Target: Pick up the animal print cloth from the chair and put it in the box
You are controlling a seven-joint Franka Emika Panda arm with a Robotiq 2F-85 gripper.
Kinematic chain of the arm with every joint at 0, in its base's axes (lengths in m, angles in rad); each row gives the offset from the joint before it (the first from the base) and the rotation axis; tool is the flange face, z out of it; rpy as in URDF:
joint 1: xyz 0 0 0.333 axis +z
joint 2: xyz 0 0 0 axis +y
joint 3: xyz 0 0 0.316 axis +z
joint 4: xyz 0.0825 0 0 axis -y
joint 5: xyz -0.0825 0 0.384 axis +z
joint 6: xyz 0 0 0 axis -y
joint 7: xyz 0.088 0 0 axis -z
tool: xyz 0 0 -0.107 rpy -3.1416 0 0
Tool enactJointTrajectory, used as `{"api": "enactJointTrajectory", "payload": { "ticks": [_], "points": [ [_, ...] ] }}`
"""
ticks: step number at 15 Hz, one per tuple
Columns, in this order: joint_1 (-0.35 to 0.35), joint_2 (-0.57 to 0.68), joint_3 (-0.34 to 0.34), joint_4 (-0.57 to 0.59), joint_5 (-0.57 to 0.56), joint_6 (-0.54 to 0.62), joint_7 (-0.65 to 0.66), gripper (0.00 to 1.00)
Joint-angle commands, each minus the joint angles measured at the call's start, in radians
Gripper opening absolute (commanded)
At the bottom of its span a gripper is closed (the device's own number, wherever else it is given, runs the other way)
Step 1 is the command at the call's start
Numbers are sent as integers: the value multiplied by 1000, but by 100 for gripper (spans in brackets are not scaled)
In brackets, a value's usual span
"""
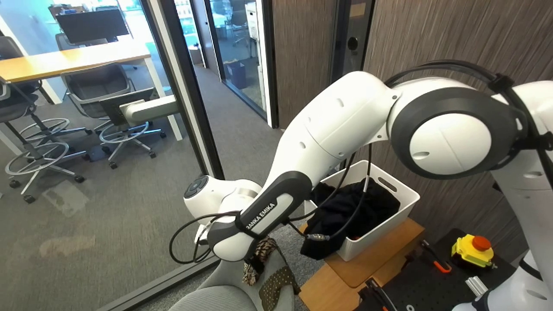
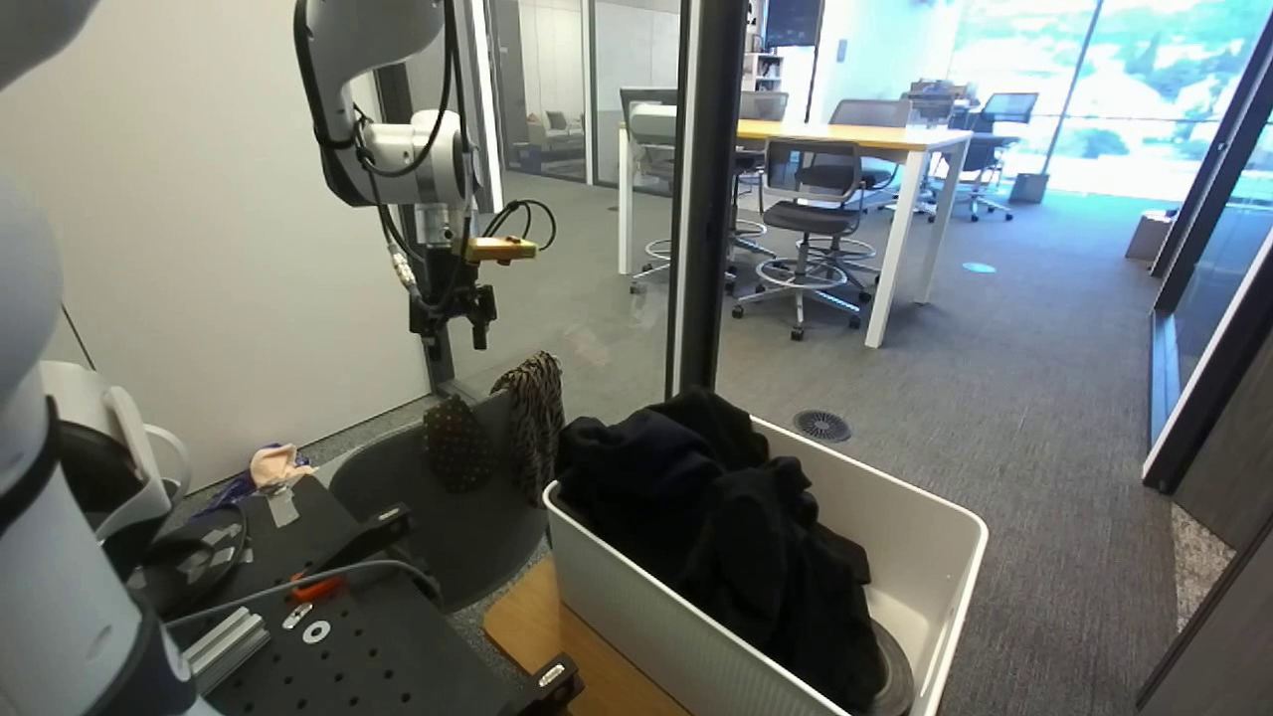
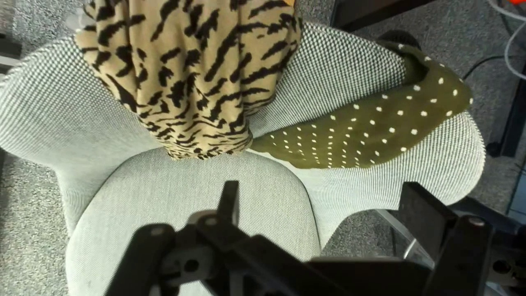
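One pincer (image 3: 322, 201), black, spread wide, above one chair (image 3: 135, 197) of grey woven fabric with a rounded seat. Over the chair's back: one animal print cloth (image 3: 189, 78), tan with black stripes, gathered in folds; just beside it, one dotted cloth (image 3: 370, 127), olive with white spots. One box (image 2: 617, 597), white, rectangular, holding bunched black fabric (image 2: 756, 557); pieces not countable.

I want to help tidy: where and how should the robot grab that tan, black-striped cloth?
Probably the folds of that cloth, high on the grey fabric chair back, from above: they form loose ridges, and the open black hand could close across them.
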Motion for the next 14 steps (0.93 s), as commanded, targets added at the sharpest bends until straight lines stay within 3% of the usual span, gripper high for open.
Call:
{"api": "enactJointTrajectory", "payload": {
  "ticks": [1,14],
  "points": [
    [19,53,-42,72,-60,15,-22,100],
    [22,189,-94,217,-93,-8,-28,100]
  ]
}}
